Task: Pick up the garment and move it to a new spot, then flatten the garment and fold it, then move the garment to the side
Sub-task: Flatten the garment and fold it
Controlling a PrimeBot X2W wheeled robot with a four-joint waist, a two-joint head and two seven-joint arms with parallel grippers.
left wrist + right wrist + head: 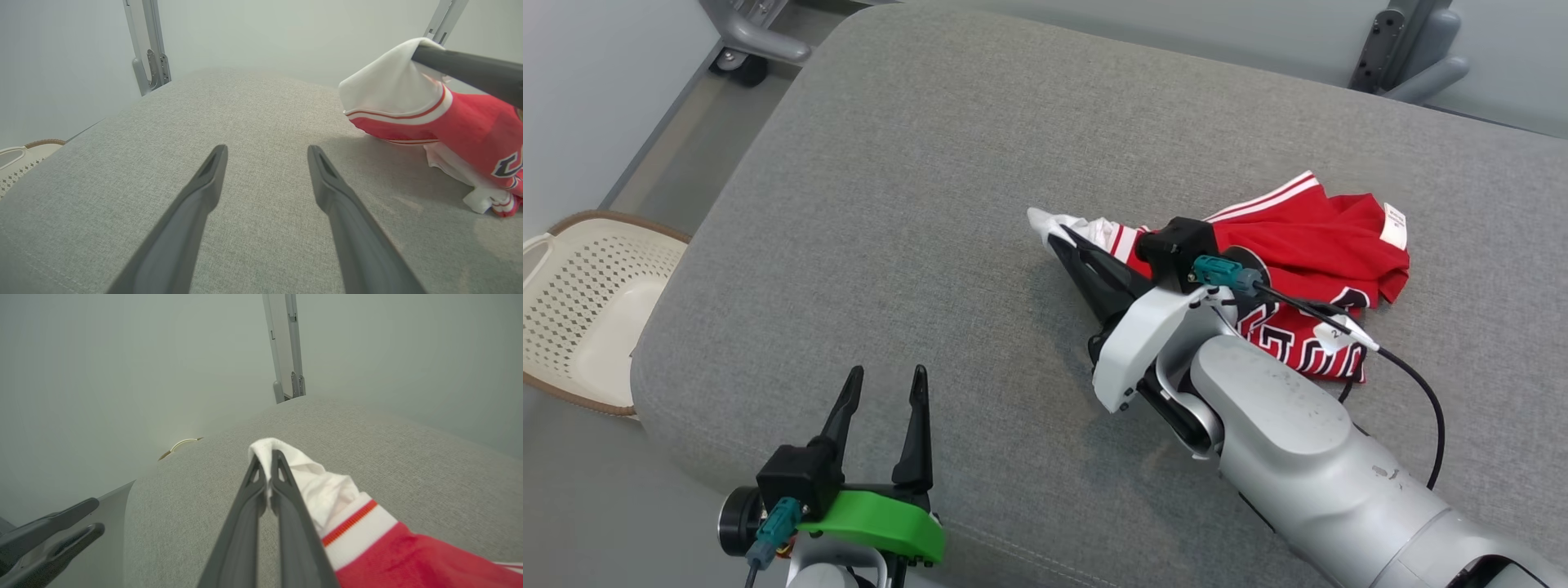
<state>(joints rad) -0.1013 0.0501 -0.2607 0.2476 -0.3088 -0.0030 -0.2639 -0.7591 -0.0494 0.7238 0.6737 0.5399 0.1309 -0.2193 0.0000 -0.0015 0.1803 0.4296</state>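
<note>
A red garment [1307, 245] with white trim and dark lettering lies crumpled on the right half of the grey cushioned surface [915, 180]. My right gripper [1054, 237] is shut on the garment's white edge [269, 453], pulling that corner out to the left and slightly off the surface. In the left wrist view the garment [449, 122] hangs from a dark finger at the upper right. My left gripper [886, 380] stands open over bare cushion near the front left corner, with nothing between its fingers [204, 192], well apart from the garment.
A cream perforated laundry basket [580, 302] sits on the floor to the left of the cushion. Grey metal frame legs [760, 37] stand beyond the far edge. A black cable [1421, 392] runs along my right forearm.
</note>
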